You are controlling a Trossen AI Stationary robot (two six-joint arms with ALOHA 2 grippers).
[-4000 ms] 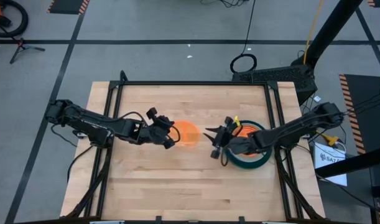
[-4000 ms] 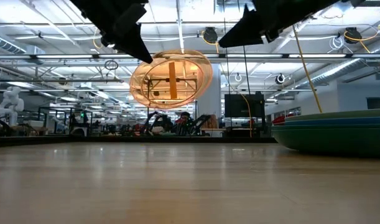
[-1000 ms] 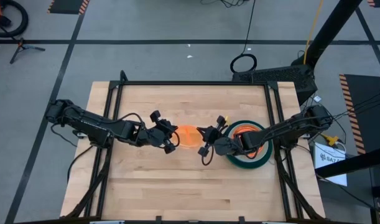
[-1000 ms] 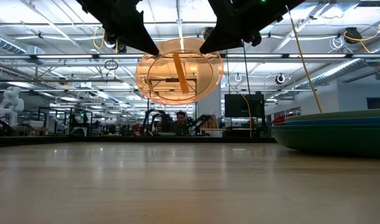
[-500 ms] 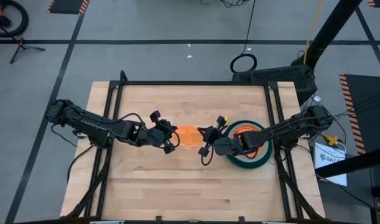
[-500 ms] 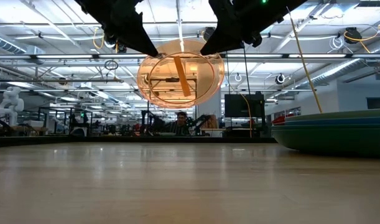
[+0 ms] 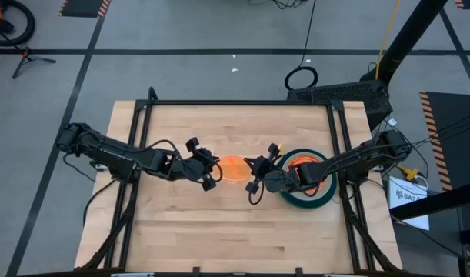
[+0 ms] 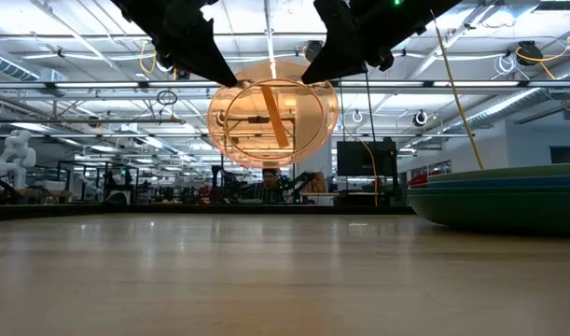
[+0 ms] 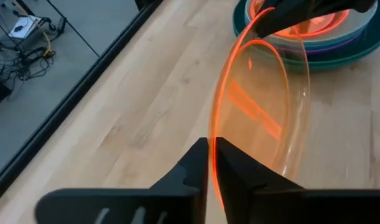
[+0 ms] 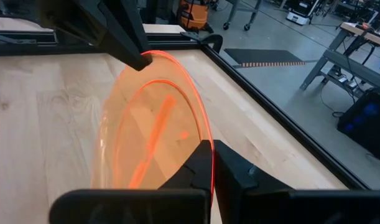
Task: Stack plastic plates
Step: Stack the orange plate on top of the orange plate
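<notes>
Left gripper (image 7: 212,171): my fingers pinch one edge of the orange plate (image 7: 233,168), nearly closed on its rim.
Left arm: I reach in low from the table's left side toward the middle.
Orange plate: upright on edge, lifted clear above the table (image 7: 219,231), gripped from both sides.
Right gripper (image 7: 252,174): my fingers clamp tight on the opposite rim.
Right arm: I stretch across the plate stack (image 7: 321,196) on the table's right.

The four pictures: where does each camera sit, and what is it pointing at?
High view: overhead, straight down on the table, both arms.
Low view: table height, looking into the room; both arms enter from above.
Left wrist view: looks past the left gripper at the orange plate, plate stack beyond.
Right wrist view: past the right gripper.
All share that plate.
</notes>
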